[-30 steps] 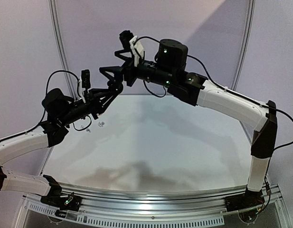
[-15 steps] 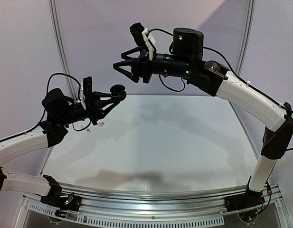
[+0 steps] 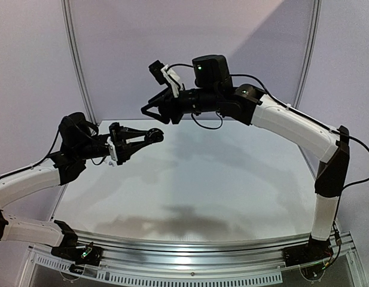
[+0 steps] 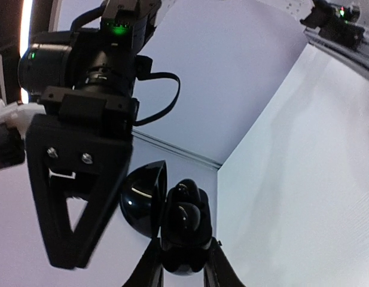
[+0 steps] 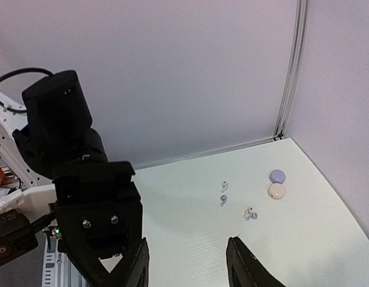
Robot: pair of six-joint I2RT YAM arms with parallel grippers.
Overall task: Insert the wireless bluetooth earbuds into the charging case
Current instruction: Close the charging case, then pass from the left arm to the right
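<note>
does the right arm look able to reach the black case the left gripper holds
Likely yes: the left gripper holds the black case in the air, lid open, and the right gripper hovers close beside it, empty, with nothing between them.

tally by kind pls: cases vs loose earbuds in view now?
Round puck charging cases: 3 (black open case in left gripper, lavender case, cream-white case)
Tiny loose earbuds on white table: 4 (white earbud, lavender earbud, close white-and-lavender pair)
Total: 7
</note>
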